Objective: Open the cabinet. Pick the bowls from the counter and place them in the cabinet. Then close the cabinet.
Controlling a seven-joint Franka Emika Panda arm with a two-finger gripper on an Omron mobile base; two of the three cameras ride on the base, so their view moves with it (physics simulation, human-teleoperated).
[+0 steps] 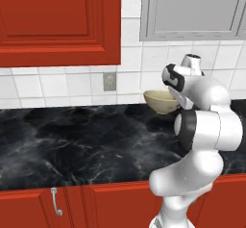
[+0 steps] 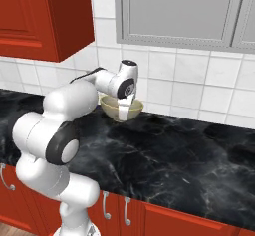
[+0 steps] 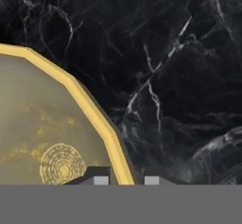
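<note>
A grey-doored wall cabinet (image 2: 179, 11) hangs above white wall tiles (image 2: 199, 85) bearing an outlet (image 1: 109, 81).

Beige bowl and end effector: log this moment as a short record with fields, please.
bowl: beige bowl, raised just above the black counter
end effector: shut on the bowl's rim, one finger inside, one outside
red cabinet: upper left, its visible door closed
grey cabinet: above the bowl, closed

Pale bowl (image 3: 42, 133) runs off left edge and bottom of my hand view, only part of rim visible. My fingertips (image 3: 101, 179) barely poke up at bottom, rest cut off. In left base view, my own forearm covers bowl's (image 1: 161, 100) right side. Red cabinet (image 1: 57, 20) cropped by top and left edges.
</note>
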